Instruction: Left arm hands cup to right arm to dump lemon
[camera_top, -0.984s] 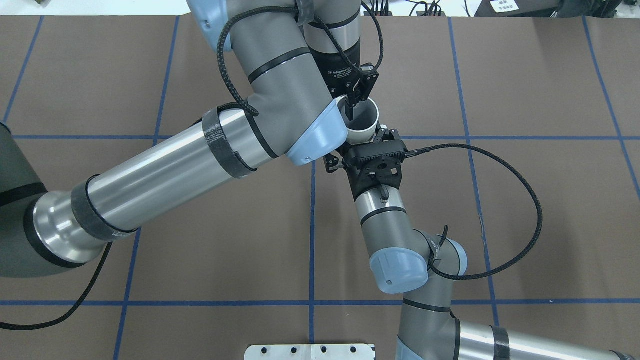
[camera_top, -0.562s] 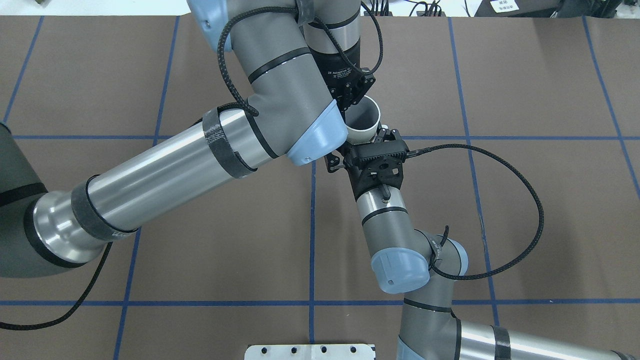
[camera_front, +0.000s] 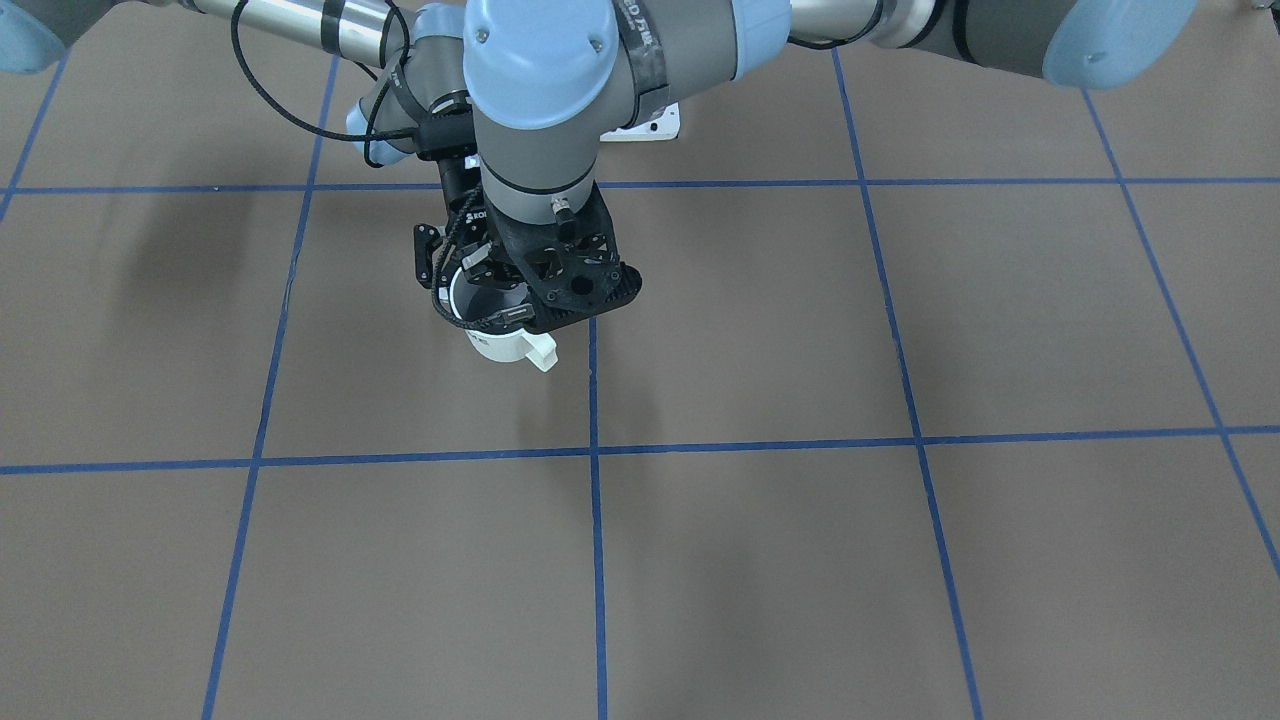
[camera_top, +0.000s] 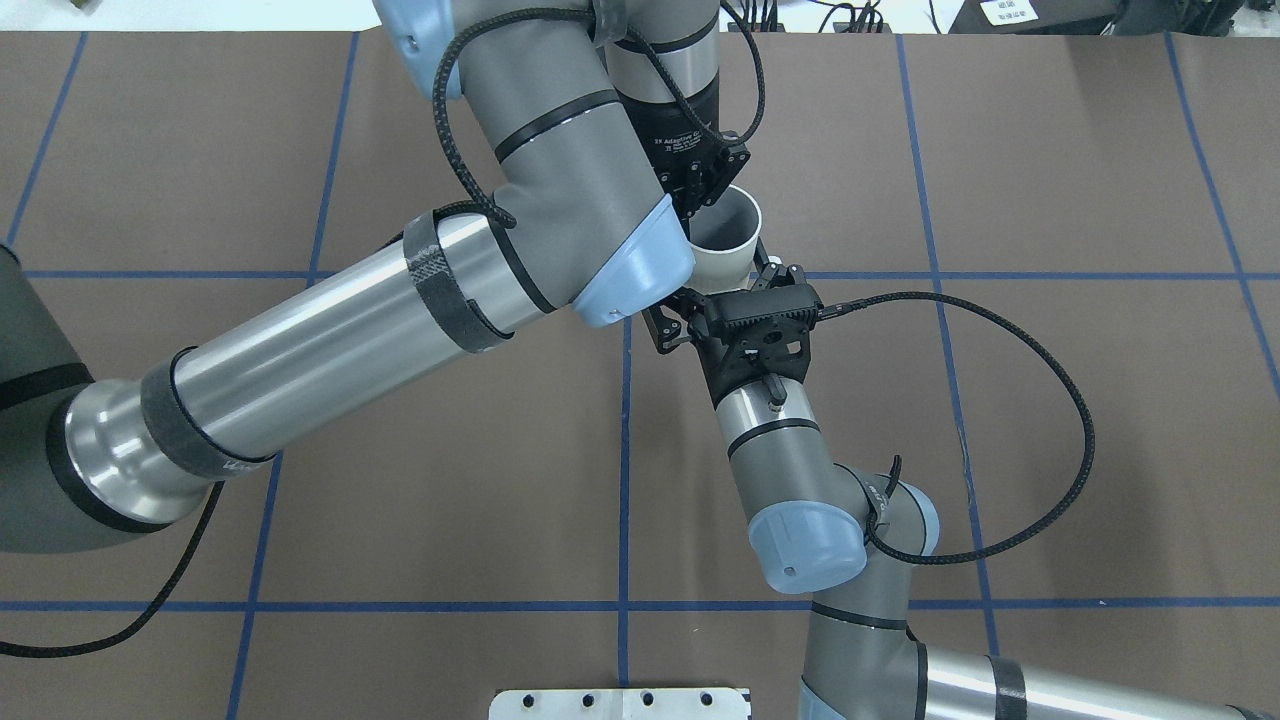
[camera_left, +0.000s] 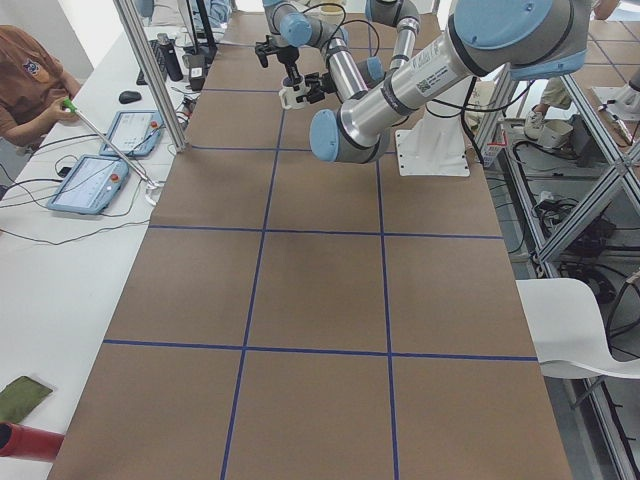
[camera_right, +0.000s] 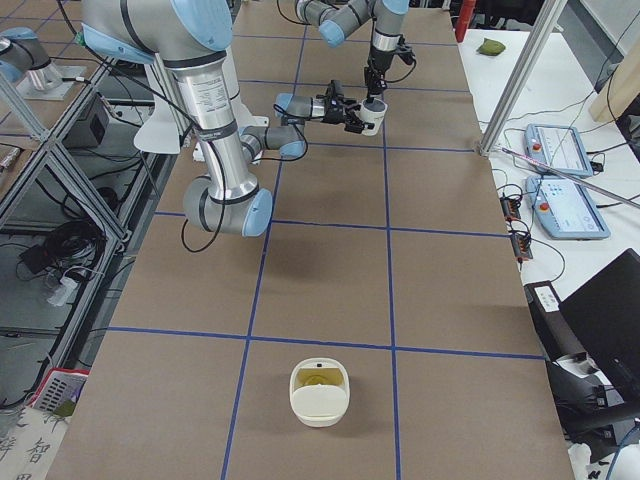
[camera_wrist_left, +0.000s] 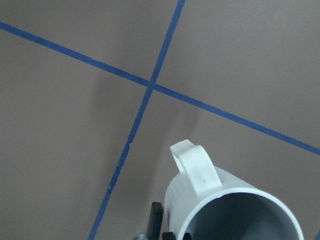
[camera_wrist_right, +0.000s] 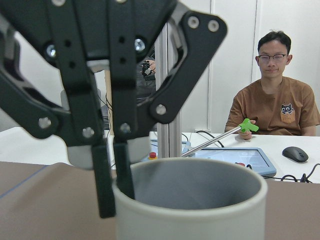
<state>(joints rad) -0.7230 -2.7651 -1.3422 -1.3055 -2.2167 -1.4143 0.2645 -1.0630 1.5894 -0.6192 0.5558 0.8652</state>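
the off-white, grey-lined cup (camera_wrist_right: 190, 220) is pinched at its rim by the left gripper (camera_wrist_right: 114, 187); the right gripper (camera_top: 722, 296) is held spread.

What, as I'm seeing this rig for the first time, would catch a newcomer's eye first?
The handover knot: the left gripper, from above, pinches the rim of the off-white cup, while the right gripper faces it from the side. Alone toward the table's right end sits an off-white container with what looks like the lemon inside. A person watches from a desk beyond the cup.
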